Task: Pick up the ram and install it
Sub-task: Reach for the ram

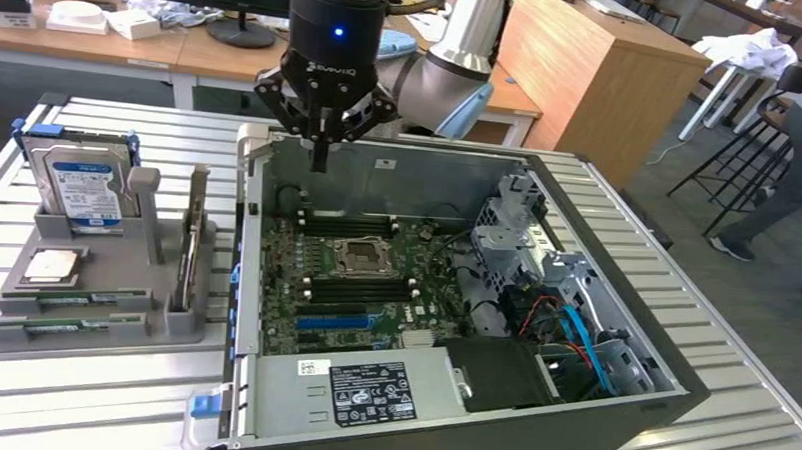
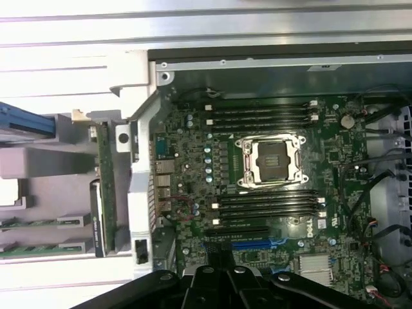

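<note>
Green circuit board marks what we are after: the ram [image 1: 71,299] stands on its long edge in its own groove near the front of the grey holder [image 1: 103,350], on the exterior view's left of the open computer case [image 1: 417,181]. A second stick [image 1: 61,325] stands just beside it in the next groove. We judge the grooves are there so each stick keeps a known place and its long upper edge stays free for a pinch. The same holder carries the hard drive [image 1: 86,189] upright at the back, the CPU chip [image 1: 52,265] lying flat, and the expansion card [image 1: 191,238] standing on edge.

The gripper [image 1: 319,160] hangs over the rear corner of the case on the holder's side, well apart from the ram and above everything. Its jaws are drawn fully together and nothing is between them. In the wrist view we see its dark fingers [image 2: 222,280] at the frame's edge, looking straight down on the motherboard [image 2: 193,161].

On that board the memory slots [image 2: 261,114] on one side of the bare CPU socket [image 2: 270,159], and the slots [image 2: 267,206] on the other, all stand unfilled. So we judge that no ram is installed yet and the pick has not begun. The case lies on its side with the panel off, which leaves the slots facing upward and open to a descent from above.
</note>
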Available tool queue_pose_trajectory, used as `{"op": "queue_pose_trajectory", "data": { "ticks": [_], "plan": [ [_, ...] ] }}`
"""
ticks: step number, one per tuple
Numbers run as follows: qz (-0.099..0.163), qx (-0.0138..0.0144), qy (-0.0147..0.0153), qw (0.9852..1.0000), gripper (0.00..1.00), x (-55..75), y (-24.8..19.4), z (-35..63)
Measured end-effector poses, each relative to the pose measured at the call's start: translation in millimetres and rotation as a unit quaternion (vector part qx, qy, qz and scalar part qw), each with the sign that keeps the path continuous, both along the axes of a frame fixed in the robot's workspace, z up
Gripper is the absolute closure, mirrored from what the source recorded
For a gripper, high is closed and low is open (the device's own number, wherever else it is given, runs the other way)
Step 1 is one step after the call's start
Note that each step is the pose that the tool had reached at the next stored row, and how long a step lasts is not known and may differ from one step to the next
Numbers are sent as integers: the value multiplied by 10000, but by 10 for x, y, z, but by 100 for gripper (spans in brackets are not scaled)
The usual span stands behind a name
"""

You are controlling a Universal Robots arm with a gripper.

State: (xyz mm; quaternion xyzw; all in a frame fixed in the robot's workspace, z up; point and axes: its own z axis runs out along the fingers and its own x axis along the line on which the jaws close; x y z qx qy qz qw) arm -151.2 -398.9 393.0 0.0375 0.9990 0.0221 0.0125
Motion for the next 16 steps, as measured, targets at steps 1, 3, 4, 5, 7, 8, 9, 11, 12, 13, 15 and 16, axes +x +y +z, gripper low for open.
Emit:
{"op": "queue_pose_trajectory", "data": {
  "ticks": [1, 3, 4, 5, 7, 8, 9, 11, 12, 13, 15, 16],
  "plan": [
    [1, -1, 0, 10000, 90, -31, 0, 0],
    [0, 0, 0, 10000, 90, -96, 0, -2],
    [0, 0, 0, 10000, 90, -127, 0, -3],
    [0, 0, 0, 10000, 90, -155, 0, -3],
    [0, 0, 0, 10000, 90, -208, 0, -4],
    [0, 0, 0, 10000, 90, -234, 0, -5],
    [-1, 0, 0, 10000, 90, -261, 0, -5],
    [-1, 0, 0, 10000, 90, -312, 0, -6],
    [0, 0, 0, 10000, 90, -337, 0, -7],
    [0, 0, 0, 10000, 90, -361, 0, -8],
    [-1, 0, 0, 10000, 90, -415, 0, -9],
    [-1, 0, 0, 10000, 90, -442, 1, -9]
  ]
}}
